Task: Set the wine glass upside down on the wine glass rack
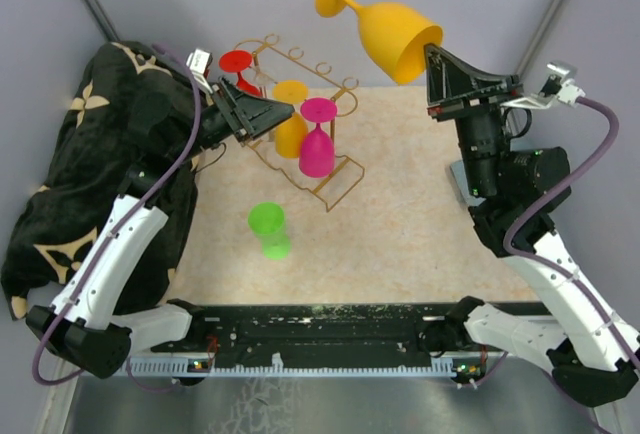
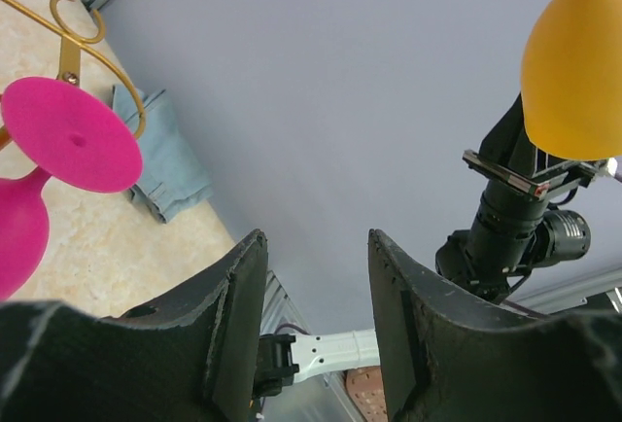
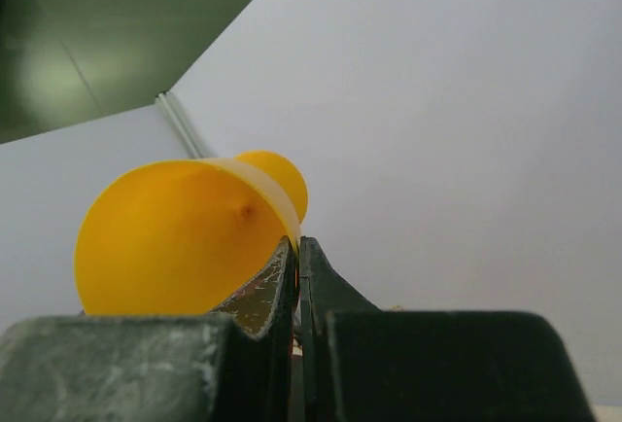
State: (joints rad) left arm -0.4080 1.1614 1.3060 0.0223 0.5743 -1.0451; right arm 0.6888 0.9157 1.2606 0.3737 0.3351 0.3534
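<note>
My right gripper (image 1: 432, 54) is shut on the rim of a yellow wine glass (image 1: 398, 36) and holds it high in the air, foot up and to the left. In the right wrist view the glass's bowl (image 3: 185, 237) fills the left side, its rim pinched between my fingers. The gold wire rack (image 1: 322, 176) stands at the back left of the mat, with a pink glass (image 1: 317, 140), a yellow glass (image 1: 291, 120) and a red glass (image 1: 236, 62) hanging on it. My left gripper (image 1: 285, 111) is open and empty beside the rack.
A green glass (image 1: 268, 229) stands on the mat in front of the rack. A black patterned cloth (image 1: 80, 154) lies heaped at the left. A folded blue cloth (image 2: 160, 155) lies by the right wall. The right arm (image 2: 515, 218) shows in the left wrist view.
</note>
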